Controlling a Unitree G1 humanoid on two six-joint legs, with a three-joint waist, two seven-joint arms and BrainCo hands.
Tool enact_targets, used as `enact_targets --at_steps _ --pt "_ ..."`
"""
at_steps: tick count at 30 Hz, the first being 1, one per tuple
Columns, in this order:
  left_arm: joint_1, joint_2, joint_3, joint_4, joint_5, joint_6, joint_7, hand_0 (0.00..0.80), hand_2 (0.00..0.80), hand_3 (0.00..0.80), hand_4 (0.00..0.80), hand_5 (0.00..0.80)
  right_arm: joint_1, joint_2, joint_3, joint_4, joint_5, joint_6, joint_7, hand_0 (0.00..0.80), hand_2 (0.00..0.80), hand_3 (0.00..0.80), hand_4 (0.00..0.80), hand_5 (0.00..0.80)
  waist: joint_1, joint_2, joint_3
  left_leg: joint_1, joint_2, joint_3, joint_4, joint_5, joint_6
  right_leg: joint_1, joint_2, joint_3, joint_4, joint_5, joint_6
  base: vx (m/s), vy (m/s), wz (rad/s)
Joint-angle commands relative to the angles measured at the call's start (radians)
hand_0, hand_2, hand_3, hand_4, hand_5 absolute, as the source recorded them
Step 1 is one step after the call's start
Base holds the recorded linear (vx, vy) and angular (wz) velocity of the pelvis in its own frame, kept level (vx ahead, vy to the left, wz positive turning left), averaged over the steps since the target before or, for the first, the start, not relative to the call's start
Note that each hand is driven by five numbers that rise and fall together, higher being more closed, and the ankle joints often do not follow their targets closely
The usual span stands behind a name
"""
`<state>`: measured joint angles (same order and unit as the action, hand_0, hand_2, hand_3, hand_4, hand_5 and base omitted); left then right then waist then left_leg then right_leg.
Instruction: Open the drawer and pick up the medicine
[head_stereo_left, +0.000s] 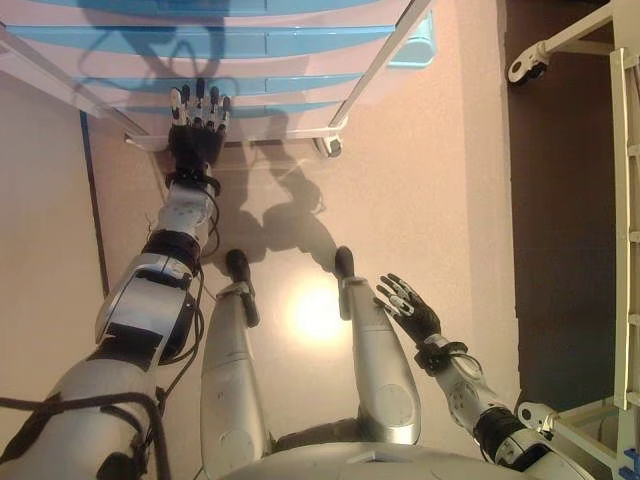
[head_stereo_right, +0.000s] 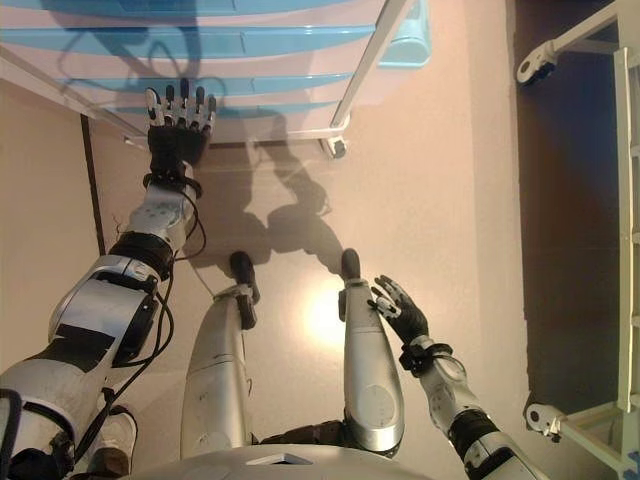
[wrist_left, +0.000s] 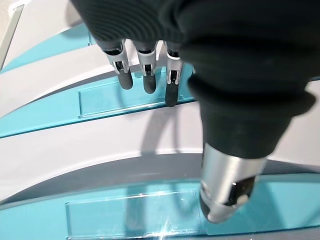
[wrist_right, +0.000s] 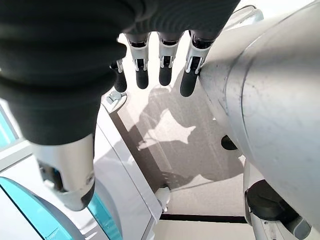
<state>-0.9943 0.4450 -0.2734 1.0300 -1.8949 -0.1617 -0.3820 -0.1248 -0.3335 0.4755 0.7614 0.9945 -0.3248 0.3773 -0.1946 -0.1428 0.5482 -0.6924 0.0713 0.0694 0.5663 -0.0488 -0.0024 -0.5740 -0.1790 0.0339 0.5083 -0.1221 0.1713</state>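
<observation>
The drawer unit (head_stereo_left: 250, 60) stands ahead, slightly left, all drawers closed. The left hand (head_stereo_left: 197, 125) reaches it, fingers straight; the right hand (head_stereo_left: 410, 305) hangs open near right.

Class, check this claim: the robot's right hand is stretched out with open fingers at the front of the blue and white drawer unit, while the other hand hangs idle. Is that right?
Wrong hand. The left hand reaches the drawer unit with open fingers, as the left eye view shows; the right hand hangs idle, away from the drawers.

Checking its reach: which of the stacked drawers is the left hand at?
The left hand reaches the lowest drawer fronts of the cabinet; the upper drawers lie beyond its straight fingers.
</observation>
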Motion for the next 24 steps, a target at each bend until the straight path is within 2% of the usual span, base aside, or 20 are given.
enact_targets --at_steps 1,8,24 --pt "-0.178 0.022 0.007 -0.141 -0.007 -0.041 -0.060 0.000 0.000 0.000 0.000 0.000 0.088 -0.025 0.055 -0.016 -0.018 0.039 0.028 0.000 0.000 0.000 0.000 0.000 -0.005 0.046 -0.028 0.121 -0.051 0.099 -0.069 -0.131 0.067 -0.082 0.073 -0.047 -0.023 0.155 -0.070 0.000 0.000 0.00" --pt "-0.187 0.018 -0.001 -0.185 -0.005 -0.056 -0.038 0.000 0.000 0.000 0.000 0.000 0.091 -0.026 0.052 -0.006 -0.017 0.035 0.028 0.000 0.000 0.000 0.000 0.000 -0.002 0.054 -0.028 0.125 -0.054 0.100 -0.072 -0.127 0.064 -0.075 0.068 -0.049 -0.029 0.146 -0.073 0.009 -0.001 0.04" --pt "-0.095 -0.037 0.000 -0.402 0.067 -0.079 -0.057 0.000 0.000 0.000 0.000 0.000 0.112 -0.037 0.044 -0.053 -0.027 0.033 -0.021 0.000 0.000 0.000 0.000 0.000 0.017 0.078 -0.028 0.128 -0.069 0.095 -0.097 -0.105 0.060 -0.063 0.054 -0.067 -0.045 0.123 -0.081 0.000 0.000 0.00"
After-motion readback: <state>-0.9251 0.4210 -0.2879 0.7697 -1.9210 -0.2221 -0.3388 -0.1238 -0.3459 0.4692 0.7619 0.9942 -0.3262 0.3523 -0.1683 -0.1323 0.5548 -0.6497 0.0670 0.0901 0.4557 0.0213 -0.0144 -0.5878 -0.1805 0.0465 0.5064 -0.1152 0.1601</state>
